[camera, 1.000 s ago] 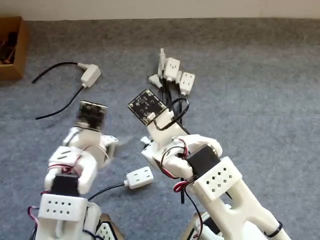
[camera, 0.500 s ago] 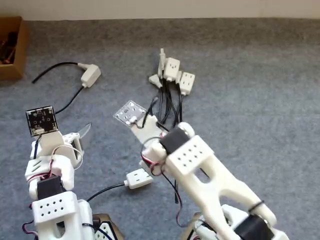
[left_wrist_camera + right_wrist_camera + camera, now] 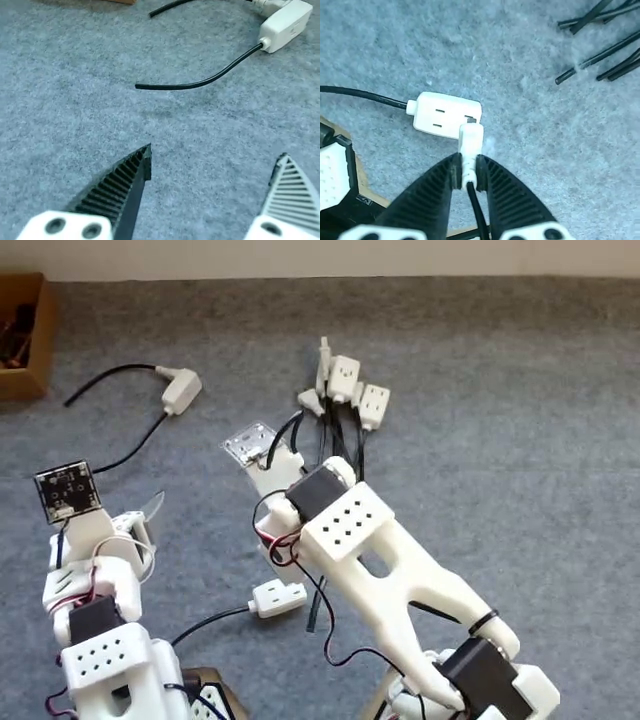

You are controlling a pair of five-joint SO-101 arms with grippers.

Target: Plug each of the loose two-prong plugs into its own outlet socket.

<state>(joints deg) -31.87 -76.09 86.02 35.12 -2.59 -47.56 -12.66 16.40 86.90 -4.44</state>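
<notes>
My right gripper (image 3: 468, 162) is shut on a white two-prong plug (image 3: 470, 138) whose black cord (image 3: 320, 608) trails down. The plug's tip touches the edge of a white outlet block (image 3: 445, 116), beside its slots; I cannot tell whether the prongs are in. That outlet block (image 3: 279, 597) lies near the arm bases, partly under the right arm (image 3: 350, 530). My left gripper (image 3: 214, 160) is open over bare carpet, with nothing between its fingers. Ahead of it lies another white plug piece (image 3: 285, 22) on a black cable (image 3: 200, 82).
A cluster of white plugs and outlets (image 3: 347, 380) with black cords lies at the back centre. The white plug piece (image 3: 181, 390) with its looping cable lies back left. A wooden box (image 3: 22, 335) stands at the left edge. Grey carpet (image 3: 520, 420) covers the right side.
The right arm swung back from the cluster and turned its gripper down over the outlet block near the bases, bringing the plug with it. The left arm swung to the left.
</notes>
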